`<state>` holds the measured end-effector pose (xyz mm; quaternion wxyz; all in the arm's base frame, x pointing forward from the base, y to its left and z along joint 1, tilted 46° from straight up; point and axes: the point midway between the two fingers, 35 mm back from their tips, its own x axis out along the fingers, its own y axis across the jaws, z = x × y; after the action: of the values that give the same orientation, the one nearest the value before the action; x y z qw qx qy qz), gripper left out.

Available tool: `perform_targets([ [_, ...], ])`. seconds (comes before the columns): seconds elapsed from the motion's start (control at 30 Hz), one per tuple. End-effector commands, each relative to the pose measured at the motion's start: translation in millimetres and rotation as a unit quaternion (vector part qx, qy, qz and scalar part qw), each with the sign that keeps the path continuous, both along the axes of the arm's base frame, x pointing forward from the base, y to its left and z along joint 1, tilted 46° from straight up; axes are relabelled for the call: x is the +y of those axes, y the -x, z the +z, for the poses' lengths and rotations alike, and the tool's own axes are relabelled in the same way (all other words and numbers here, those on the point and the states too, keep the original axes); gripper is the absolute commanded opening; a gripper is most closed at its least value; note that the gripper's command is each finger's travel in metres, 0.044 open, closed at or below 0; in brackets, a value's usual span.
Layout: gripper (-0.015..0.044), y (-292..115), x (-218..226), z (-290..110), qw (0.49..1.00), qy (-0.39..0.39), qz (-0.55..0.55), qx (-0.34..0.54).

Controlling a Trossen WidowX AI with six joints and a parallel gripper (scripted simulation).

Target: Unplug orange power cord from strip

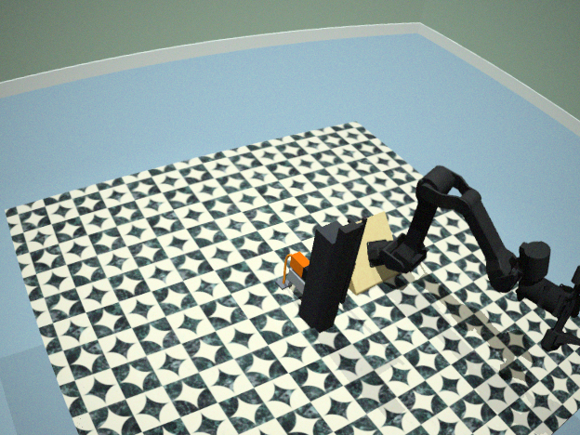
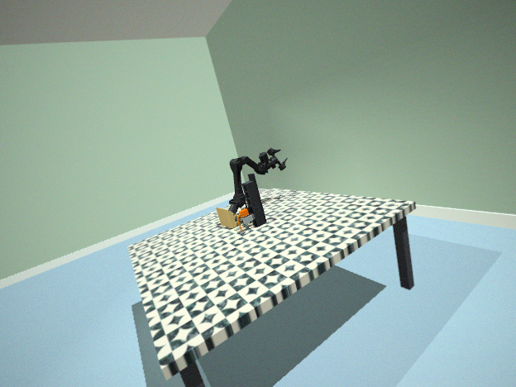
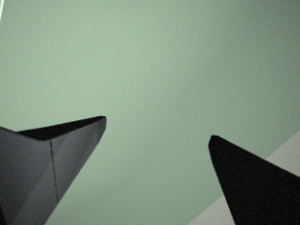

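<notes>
The orange plug [image 1: 298, 263] [image 2: 241, 215] sits on the small grey power strip [image 1: 294, 281] [image 2: 247, 220] on the patterned table, and its orange cord [image 1: 284, 268] loops down at the strip's left. My gripper [image 1: 566, 311] [image 2: 279, 157] [image 3: 158, 131] is open and empty. It is raised in the air far to the right of the plug, clear of plug, cord and strip. The wrist view shows only my two dark fingers spread against the green wall.
A tall black block [image 1: 330, 276] [image 2: 254, 199] stands right beside the strip, partly hiding it in the top view. A tan board [image 1: 375, 247] [image 2: 225, 217] leans behind it, next to my arm's base. The table edge [image 2: 291, 287] lies farther off.
</notes>
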<state>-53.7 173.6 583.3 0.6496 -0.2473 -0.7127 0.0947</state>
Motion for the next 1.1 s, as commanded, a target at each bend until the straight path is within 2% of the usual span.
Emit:
perform_targets([
  [0.0, 0.0374, 0, 1, 0, 1.0, 0.001, 0.0, 0.0],
  [0.1, 0.0295, 0, 15, -5, 1.0, 0.022, 0.002, -0.003],
  [0.27, 0.0164, -10, 69, -27, 0.995, 0.104, 0.008, 0.002],
  [0.47, 0.016, -41, 127, -62, 0.977, 0.207, 0.016, 0.046],
  [0.7, 0.016, -100, 178, -112, 0.939, 0.313, 0.016, 0.141],
  [0.9, 0.016, -161, 201, -160, 0.89, 0.38, 0.008, 0.252],
  [1.07, 0.016, -223, 203, -207, 0.832, 0.419, -0.008, 0.363],
])
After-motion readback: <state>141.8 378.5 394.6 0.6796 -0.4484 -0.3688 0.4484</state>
